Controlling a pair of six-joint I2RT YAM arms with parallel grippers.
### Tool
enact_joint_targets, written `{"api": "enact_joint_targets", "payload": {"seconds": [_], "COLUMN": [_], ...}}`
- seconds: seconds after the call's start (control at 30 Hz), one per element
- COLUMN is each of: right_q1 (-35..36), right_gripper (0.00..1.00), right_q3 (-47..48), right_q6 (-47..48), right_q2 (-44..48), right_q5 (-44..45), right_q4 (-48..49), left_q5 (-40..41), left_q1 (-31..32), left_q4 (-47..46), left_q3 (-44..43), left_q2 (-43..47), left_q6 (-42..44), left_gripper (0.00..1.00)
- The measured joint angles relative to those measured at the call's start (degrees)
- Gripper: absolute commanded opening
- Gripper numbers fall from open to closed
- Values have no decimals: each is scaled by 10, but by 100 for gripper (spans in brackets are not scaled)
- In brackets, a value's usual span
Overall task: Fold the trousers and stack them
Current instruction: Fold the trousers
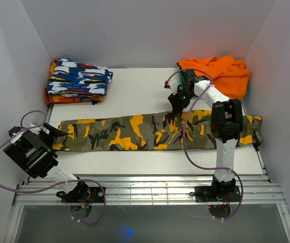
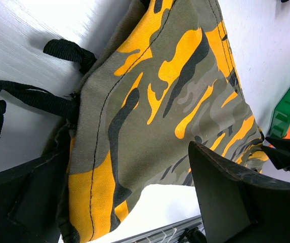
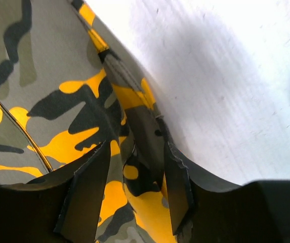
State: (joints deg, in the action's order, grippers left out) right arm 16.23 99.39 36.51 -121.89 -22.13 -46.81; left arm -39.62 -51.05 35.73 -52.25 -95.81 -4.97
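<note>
**Camouflage trousers lie flat; both claws at the cloth, neither pinching it**

The trousers [image 1: 119, 132] lie stretched lengthwise across the white table [image 1: 134, 91], one end near the left arm and the other reaching the right wall. They look folded leg over leg into one long band, though the layers cannot be counted from above.

The left gripper [image 1: 53, 134] hangs over the left end with its claw spread wide and nothing in it. The left wrist view shows that end below it, with two black ties [image 2: 64, 50] trailing onto the table.

The right gripper [image 1: 176, 107] is down at the far long edge, right of the middle. In the right wrist view its fingers [image 3: 91, 187] stand partly apart, astride a raised seam of the cloth, with a gap on either side. I judge it is not gripping.

The fabric reads as a light, soft woven twill. It should be limp enough to sag and drag when lifted, and not slippery. Stitched seams and hems are thicker and should give the surest hold. To bring one end over the other, a pinch through all layers at an end corner seems best. A single layer would likely peel away.

The folded blue-white-red garment [image 1: 79, 78] sits at the far left corner, and an orange cloth [image 1: 220, 73] is heaped at the far right.
</note>
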Motion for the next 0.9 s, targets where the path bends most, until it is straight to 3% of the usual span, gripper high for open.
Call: {"api": "enact_joint_targets", "payload": {"seconds": [0.17,0.4,0.47,0.6,0.9], "right_q1": [3,12,14,15,15], "right_gripper": [44,51,42,8,8], "right_q3": [37,45,47,47,51], "right_q6": [-1,2,5,16,14], "right_q2": [-20,-43,-52,-58,-58], "right_q5": [-16,-17,-16,-16,-15], "right_q4": [-6,-27,-33,-42,-47], "left_q5": [0,0,0,0,1], "left_q1": [0,0,0,0,0], "left_q4": [0,0,0,1,4], "left_q3": [0,0,0,-1,-3], "left_q2": [0,0,0,-1,-3], "left_q6": [0,0,0,0,0], "left_gripper": [98,98,98,98,98]}}
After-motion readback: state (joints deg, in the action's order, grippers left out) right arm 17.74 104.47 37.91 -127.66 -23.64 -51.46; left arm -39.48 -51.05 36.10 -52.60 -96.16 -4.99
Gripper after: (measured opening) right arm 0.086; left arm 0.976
